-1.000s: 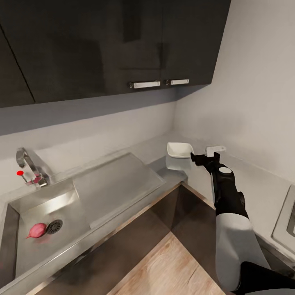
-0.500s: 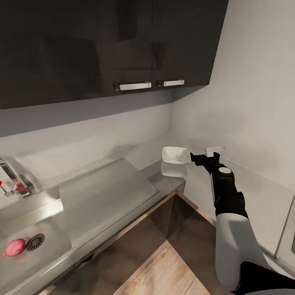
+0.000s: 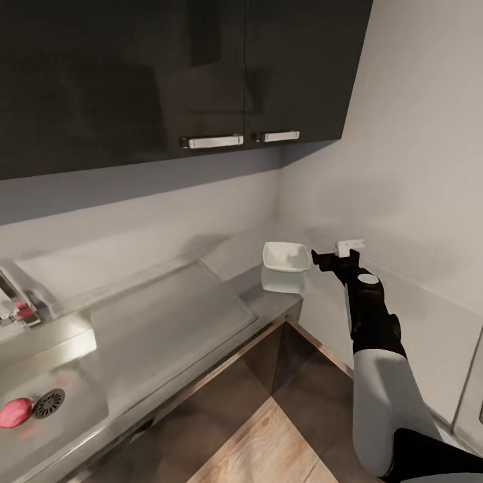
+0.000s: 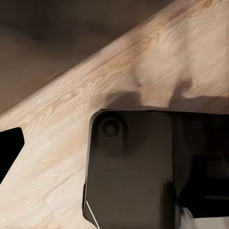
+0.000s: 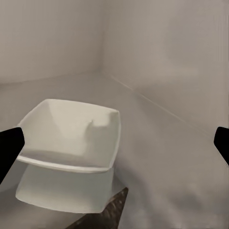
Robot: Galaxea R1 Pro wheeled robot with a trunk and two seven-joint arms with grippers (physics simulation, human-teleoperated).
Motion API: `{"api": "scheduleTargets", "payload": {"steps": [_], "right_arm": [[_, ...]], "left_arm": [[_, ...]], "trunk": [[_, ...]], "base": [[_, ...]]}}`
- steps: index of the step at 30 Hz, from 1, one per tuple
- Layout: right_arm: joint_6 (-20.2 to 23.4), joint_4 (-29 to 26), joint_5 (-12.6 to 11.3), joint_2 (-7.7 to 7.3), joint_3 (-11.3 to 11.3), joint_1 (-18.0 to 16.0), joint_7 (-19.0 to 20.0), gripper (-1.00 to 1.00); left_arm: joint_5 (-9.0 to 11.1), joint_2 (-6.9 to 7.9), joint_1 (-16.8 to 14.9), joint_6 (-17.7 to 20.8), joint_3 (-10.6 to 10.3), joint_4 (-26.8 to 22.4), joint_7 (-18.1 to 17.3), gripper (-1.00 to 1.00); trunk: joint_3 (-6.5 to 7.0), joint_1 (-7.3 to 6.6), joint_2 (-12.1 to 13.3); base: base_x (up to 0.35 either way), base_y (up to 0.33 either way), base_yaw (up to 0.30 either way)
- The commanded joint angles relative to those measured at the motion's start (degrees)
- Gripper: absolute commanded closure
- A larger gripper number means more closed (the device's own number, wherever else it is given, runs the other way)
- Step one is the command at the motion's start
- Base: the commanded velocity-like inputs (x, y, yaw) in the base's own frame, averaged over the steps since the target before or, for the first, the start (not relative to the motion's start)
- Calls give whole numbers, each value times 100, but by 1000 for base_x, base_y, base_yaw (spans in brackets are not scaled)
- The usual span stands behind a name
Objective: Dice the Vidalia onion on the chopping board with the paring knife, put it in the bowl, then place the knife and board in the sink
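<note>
my right pincer (image 3: 333, 257) hangs spread and empty just beside the bowl (image 3: 286, 257) on the counter (image 3: 201, 295); the vidalia onion (image 3: 15, 412) lies in the sink (image 3: 74, 402), well apart from the bowl.

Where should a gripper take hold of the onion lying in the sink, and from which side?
Grip the onion across its round middle, coming straight down from above. It lies loose on the flat floor of the sink beside the drain, with open space overhead, and the basin walls probably hinder a sideways approach.
</note>
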Motion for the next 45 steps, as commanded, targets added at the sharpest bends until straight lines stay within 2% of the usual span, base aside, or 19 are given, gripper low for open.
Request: {"api": "scheduleTargets", "payload": {"steps": [1,23,30,45], "right_arm": [[12,-10,60,7,-22,-7,55,-100],[17,-7,60,16,-13,-7,55,-100],[17,68,51,16,-13,-7,55,-100],[17,914,39,16,-13,-8,47,-100]], "left_arm": [[11,-4,2,-6,9,-8,0,-100],[15,-4,2,0,9,66,0,-100],[16,-4,2,-6,9,81,0,-100],[15,-7,2,-8,9,160,-21,-100]], "trunk": [[-11,6,-11],[-11,6,-11],[-11,6,-11],[-11,6,-11]], "base": [[224,-158,0],[260,-175,0],[55,-19,0],[2,-1,0]]}}
